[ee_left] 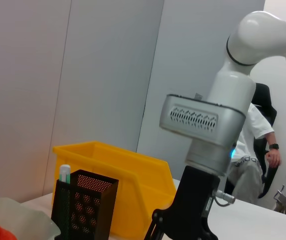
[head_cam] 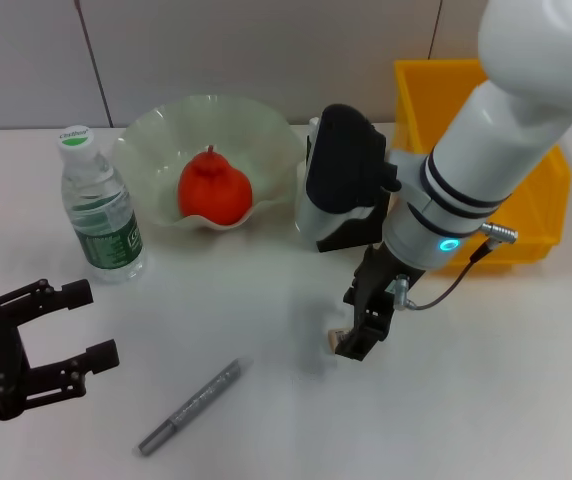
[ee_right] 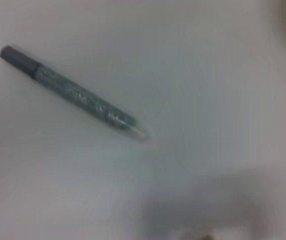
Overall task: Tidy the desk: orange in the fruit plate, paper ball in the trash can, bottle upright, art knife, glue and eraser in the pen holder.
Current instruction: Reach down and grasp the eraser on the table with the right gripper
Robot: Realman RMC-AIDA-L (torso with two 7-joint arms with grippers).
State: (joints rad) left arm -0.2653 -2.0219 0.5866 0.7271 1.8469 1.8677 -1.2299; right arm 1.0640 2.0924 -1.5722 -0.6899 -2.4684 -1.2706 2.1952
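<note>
— What is on the white table [head_cam: 526,400]?
— The orange [head_cam: 214,190] sits in the fruit plate [head_cam: 166,130] near the far edge. The bottle [head_cam: 101,215] stands upright beside it. A grey pen [head_cam: 191,407] lies near the front edge.
— And the grippers?
— The right gripper [head_cam: 358,335] is down at the table's middle, open at a small beige eraser [head_cam: 338,341]. The left gripper [head_cam: 71,330] waits wide open and empty at the front left. The trash can [head_cam: 526,200] stands at the far right, and the pen holder [ee_left: 83,205] stands to the left of it.

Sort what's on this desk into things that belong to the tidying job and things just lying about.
Job:
orange in the fruit plate
bottle, upright
trash can
pen holder
grey art knife on the desk
small beige eraser at the right tool

Just about:
left tool, open, idle
seated person in the background
</note>
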